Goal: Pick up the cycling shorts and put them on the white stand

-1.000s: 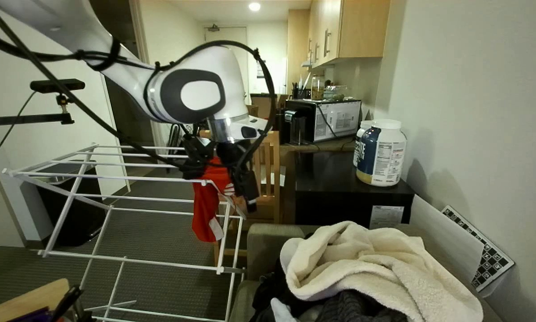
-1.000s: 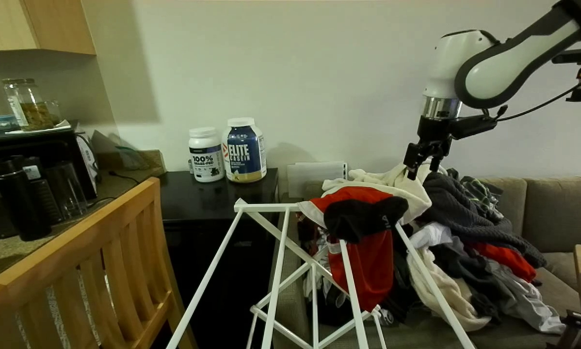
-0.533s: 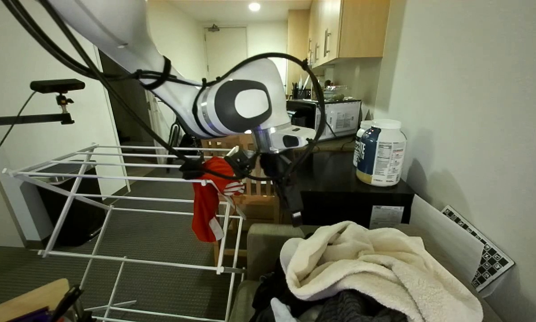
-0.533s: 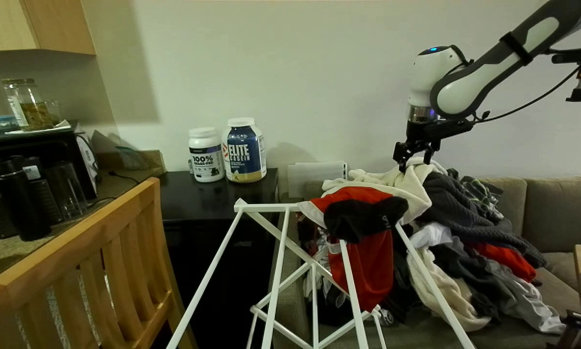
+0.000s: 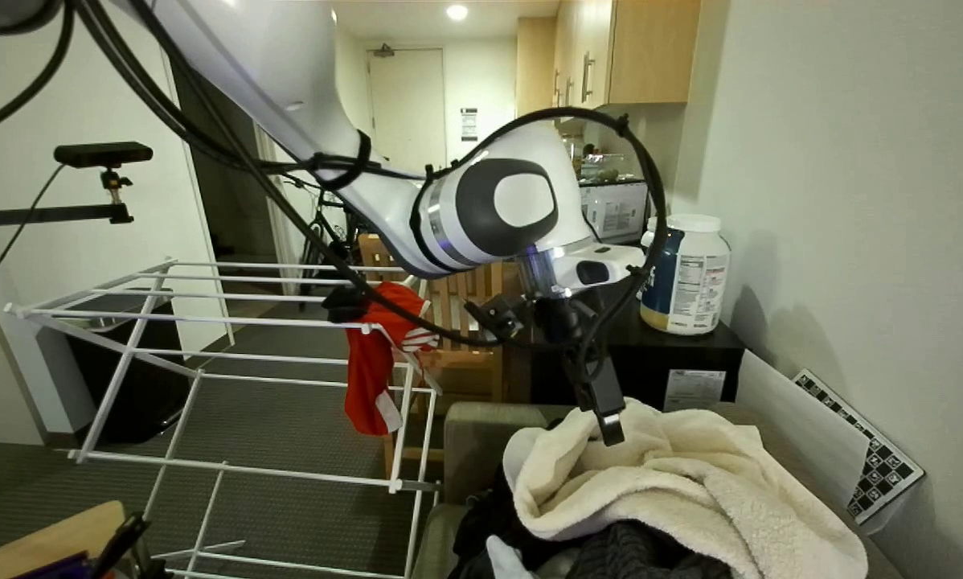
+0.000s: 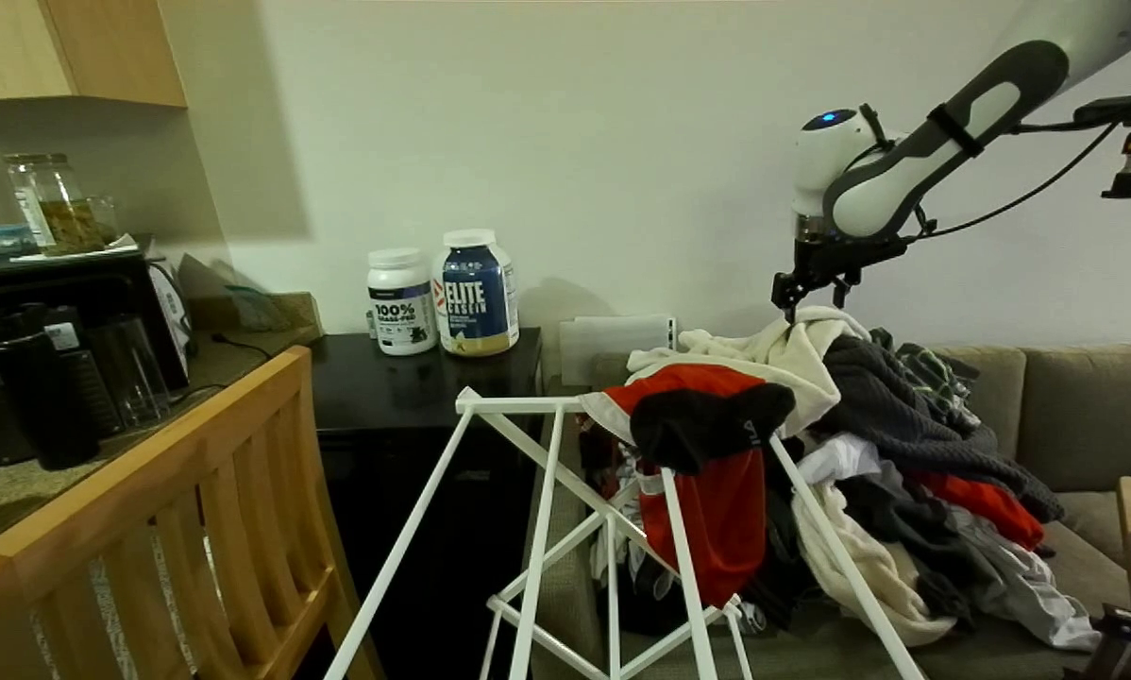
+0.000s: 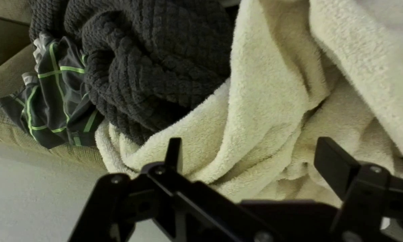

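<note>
A dark grey garment with bright green seams, which looks like the cycling shorts, lies crumpled on the couch at the left of the wrist view. A small part of it shows in an exterior view. My gripper is open and empty over a cream fleece blanket, to one side of that garment. In an exterior view the gripper hangs low at the blanket's top; I cannot tell if it touches. The white stand also shows in an exterior view, with a red garment over its end.
A dark knit blanket lies between the cream blanket and the green-seamed garment. A black item lies on the red garment. Tubs stand on a black cabinet. A wooden chair and the wall are near.
The arm has moved away from the stand, over the couch, and down toward the cream blanket. The red garment stays on the stand.
</note>
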